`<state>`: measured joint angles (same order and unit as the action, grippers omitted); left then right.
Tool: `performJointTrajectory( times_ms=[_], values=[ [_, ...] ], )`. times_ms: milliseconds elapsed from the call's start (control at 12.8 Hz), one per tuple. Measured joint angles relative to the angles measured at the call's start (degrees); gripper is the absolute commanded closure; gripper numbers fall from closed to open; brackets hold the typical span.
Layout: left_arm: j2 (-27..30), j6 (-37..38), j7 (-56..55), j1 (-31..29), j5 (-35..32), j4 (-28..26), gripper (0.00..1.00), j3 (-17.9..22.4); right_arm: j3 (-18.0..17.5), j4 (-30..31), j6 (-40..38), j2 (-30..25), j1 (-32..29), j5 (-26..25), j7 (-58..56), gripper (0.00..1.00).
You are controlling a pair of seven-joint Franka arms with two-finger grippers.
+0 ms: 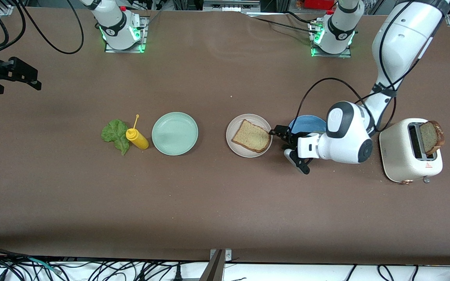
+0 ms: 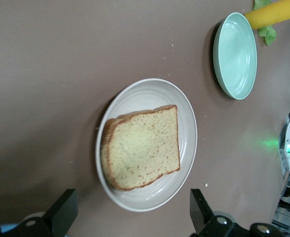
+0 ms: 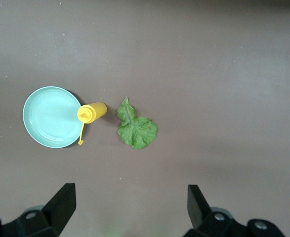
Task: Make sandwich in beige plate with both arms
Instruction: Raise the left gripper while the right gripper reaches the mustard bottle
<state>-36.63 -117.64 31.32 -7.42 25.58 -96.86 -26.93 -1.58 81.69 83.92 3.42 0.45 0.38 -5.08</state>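
Front view, near to far. Table [image 1: 209, 203] is bare brown nearest the camera.

Left gripper [image 1: 289, 150] sits low, just beside the beige plate [image 1: 233, 145] on its left-arm side, at about the plate's 3 o'clock in the front view. Jaws spread wide, holding nothing; one finger reaches the plate's rim, the other lies nearer the camera. In the left wrist view both fingertips [image 2: 61, 210] flank the plate edge with the plate [image 2: 149, 91] clear between them.

One bread slice [image 1: 251, 136] lies flat in the beige plate, crust all round, nothing on top. Same slice in the wrist view [image 2: 142, 148], covering roughly half the plate.

Toaster [image 1: 410, 150] stands toward the left arm's end of the table, with a second bread slice [image 1: 432, 136] sticking up from a slot, tilted.

Blue plate [image 1: 307, 124] is just beside the beige plate, partly hidden by the left arm's wrist.

Mint-green plate [image 1: 174, 133] is at the beige plate's 9 o'clock, well apart. Yellow squeeze bottle [image 1: 137, 138] stands upright just beside the mint plate, cap tether out. Lettuce leaf [image 1: 115, 134] lies flat on the table, close to the bottle, toward the right arm's end.

Right gripper [image 3: 127, 205] waits high over the right arm's end of the table; jaws spread, empty. Its wrist view looks down on the lettuce [image 3: 135, 128], bottle [image 3: 93, 112] and mint plate [image 3: 48, 118].
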Motion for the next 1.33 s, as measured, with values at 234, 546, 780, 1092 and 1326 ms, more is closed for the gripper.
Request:
performJointTrajectory(
  times_ms=[234,546,780,1092,1326],
  values=[
    [4.57,6.33,-4.36,-2.35,-6.73,2.01,0.0,0.16,-0.04,0.0,0.0,-0.02,0.03,0.0,0.0,0.0],
    [9.46,17.41,-15.16,-3.37,-17.96,9.6,0.0,0.51,-0.23,0.06,0.02,1.03,0.05,0.0,0.0,0.0],
    [13.71,21.75,-26.48,-3.76,-25.9,13.66,0.0,0.56,-0.25,0.12,0.07,3.66,0.07,0.0,0.0,0.0],
    [21.25,25.59,-34.48,-4.66,-30.57,14.36,0.0,0.79,-0.68,0.14,1.31,7.22,1.05,0.02,-0.95,0.0],
    [24.07,25.97,-34.63,-3.16,-28.97,14.69,0.0,8.15,-0.73,0.15,5.77,11.43,2.88,0.02,-5.34,0.0]
  ],
)
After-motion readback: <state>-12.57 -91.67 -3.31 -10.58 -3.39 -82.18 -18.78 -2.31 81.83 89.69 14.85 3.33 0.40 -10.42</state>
